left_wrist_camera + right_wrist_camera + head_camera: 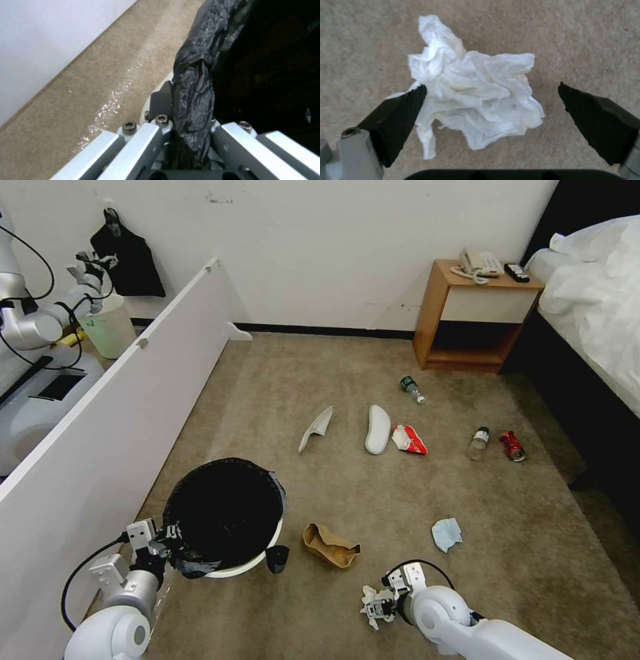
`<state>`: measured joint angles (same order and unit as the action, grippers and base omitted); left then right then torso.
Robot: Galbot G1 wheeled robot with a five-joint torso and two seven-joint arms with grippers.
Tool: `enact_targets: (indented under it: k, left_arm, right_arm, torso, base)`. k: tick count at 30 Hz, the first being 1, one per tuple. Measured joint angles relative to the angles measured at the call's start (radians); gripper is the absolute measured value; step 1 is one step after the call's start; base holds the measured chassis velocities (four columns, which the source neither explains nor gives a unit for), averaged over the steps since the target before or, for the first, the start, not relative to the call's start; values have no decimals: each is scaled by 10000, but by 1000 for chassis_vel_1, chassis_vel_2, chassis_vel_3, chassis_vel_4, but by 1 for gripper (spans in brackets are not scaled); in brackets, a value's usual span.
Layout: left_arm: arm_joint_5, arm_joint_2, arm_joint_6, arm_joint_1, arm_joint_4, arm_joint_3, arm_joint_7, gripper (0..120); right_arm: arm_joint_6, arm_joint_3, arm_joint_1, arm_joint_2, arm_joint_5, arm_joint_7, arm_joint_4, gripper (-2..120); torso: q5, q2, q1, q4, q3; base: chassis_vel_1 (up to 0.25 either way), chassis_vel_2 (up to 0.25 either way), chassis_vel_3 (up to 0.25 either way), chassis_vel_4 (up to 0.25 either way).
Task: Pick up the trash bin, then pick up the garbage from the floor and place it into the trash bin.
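The right hand (491, 110) is hanging wide open around the crumpled white tissue (473, 92) on the beige carpet floor (586, 37), one pad touching it. The left hand (191, 140) is pinching the bag-lined rim of the small round white plastic trash bin (223, 513) beside it. Closing too high could be leaving the soft tissue behind.

Bedroom: bed (593, 313); phone nightstand (473, 317)

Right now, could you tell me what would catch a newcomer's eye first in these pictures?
The black-lined bin, its rim pinched by the left claw, sits near the white panel. The right claw hangs open around a crumpled tissue on the carpet. Slippers, bottles, a can and a wrapper lie farther off.
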<state>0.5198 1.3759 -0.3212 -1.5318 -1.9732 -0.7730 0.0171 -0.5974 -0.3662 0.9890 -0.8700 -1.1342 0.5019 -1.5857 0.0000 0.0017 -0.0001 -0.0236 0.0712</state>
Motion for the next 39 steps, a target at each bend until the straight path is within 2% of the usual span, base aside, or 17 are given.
enact_targets:
  k: [20, 24, 25, 39]
  left_arm:
    - [47, -75, 28, 56, 135, -78, 0, 2]
    - [70, -110, 40, 51, 150, -90, -2, 2]
    - [72, -112, 44, 63, 168, -91, 2, 2]
    - [114, -170, 46, 103, 195, -46, 1, 2]
  right_arm:
    - [120, -315, -387, -434, 150, -123, 500, 100]
    - [123, -486, -463, -475, 61, -105, 336, 100]
    - [123, -521, -476, -478, 24, -68, 277, 100]
    - [56, -594, -365, -374, -243, 324, -223, 100]
  torso:
    - [-7, 4, 0, -4, 0]
    - [15, 3, 1, 7, 0]
    - [2, 3, 0, 8, 0]
    - [0, 2, 1, 0, 0]
  base:
    - [0, 0, 0, 0]
    - [0, 0, 0, 0]
    - [0, 0, 0, 0]
    - [0, 0, 0, 0]
